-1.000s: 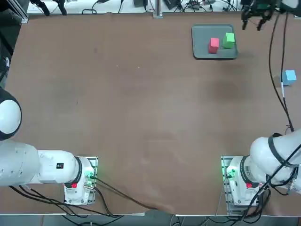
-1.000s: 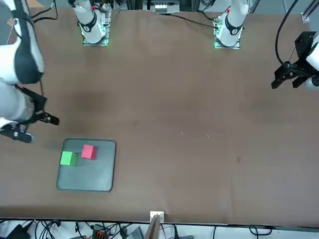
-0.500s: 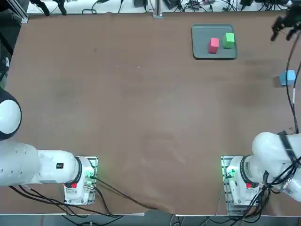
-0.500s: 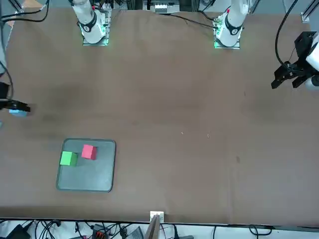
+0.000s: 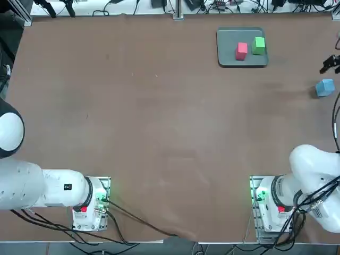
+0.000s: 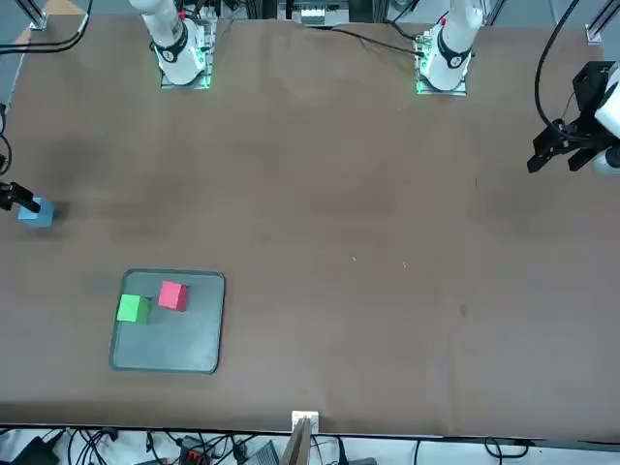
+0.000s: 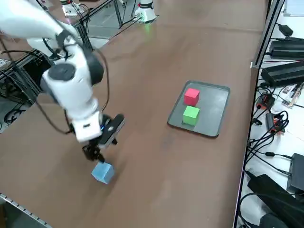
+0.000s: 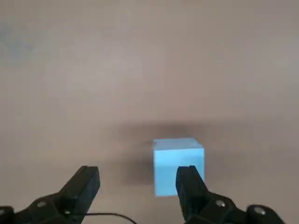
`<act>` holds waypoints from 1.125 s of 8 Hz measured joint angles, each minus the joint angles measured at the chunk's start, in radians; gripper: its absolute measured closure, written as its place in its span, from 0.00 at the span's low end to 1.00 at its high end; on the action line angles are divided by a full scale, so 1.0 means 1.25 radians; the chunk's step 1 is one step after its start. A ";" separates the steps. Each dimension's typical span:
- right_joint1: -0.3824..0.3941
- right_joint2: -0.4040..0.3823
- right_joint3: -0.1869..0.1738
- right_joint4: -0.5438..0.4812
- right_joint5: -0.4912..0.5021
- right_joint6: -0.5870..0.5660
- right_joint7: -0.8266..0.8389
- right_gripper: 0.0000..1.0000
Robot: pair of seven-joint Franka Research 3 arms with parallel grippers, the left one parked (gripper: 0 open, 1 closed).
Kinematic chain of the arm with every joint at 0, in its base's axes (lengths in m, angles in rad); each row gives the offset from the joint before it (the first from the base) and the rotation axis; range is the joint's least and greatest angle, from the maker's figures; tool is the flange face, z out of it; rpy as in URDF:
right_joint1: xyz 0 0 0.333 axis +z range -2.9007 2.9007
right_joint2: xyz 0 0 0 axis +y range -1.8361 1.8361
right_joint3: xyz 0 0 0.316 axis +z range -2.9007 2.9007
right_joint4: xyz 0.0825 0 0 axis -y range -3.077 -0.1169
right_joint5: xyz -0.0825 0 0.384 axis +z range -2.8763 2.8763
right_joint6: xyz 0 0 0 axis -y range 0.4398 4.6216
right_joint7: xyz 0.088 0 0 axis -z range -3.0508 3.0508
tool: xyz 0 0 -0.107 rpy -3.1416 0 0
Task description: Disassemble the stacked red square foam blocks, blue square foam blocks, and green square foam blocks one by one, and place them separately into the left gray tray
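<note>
Brown desk (image 5: 159, 106), seen from the robot's side: the right end effector (image 8: 138, 184), fingers spread and empty, hangs just above the blue cube (image 8: 178, 164), which sits alone near the right edge. Farther off, the red cube (image 5: 241, 50) and green cube (image 5: 258, 45) already lie apart in the gray tray (image 5: 228, 58). Judged next: centre over blue, descend, grip.

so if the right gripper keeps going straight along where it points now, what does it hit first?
Most likely the blue cube. The right gripper points down at the table with jaws open, and the cube sits off-centre, partly behind one finger. That finger may land on it; depth is unclear.
</note>
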 joint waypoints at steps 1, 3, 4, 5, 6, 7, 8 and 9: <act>-0.019 0.027 0.000 -0.001 -0.001 0.040 -0.013 0.00; -0.034 0.065 -0.002 -0.001 -0.030 0.089 -0.018 0.00; -0.041 0.077 -0.008 -0.001 -0.047 0.106 -0.018 0.00; -0.050 0.088 -0.011 -0.001 -0.055 0.116 -0.018 0.00; -0.057 0.100 -0.011 -0.001 -0.060 0.129 -0.018 0.00; -0.059 0.108 -0.011 -0.001 -0.065 0.142 -0.018 0.00; -0.059 0.113 -0.011 -0.001 -0.068 0.144 -0.018 0.00; -0.059 0.115 -0.011 -0.001 -0.068 0.144 -0.018 0.00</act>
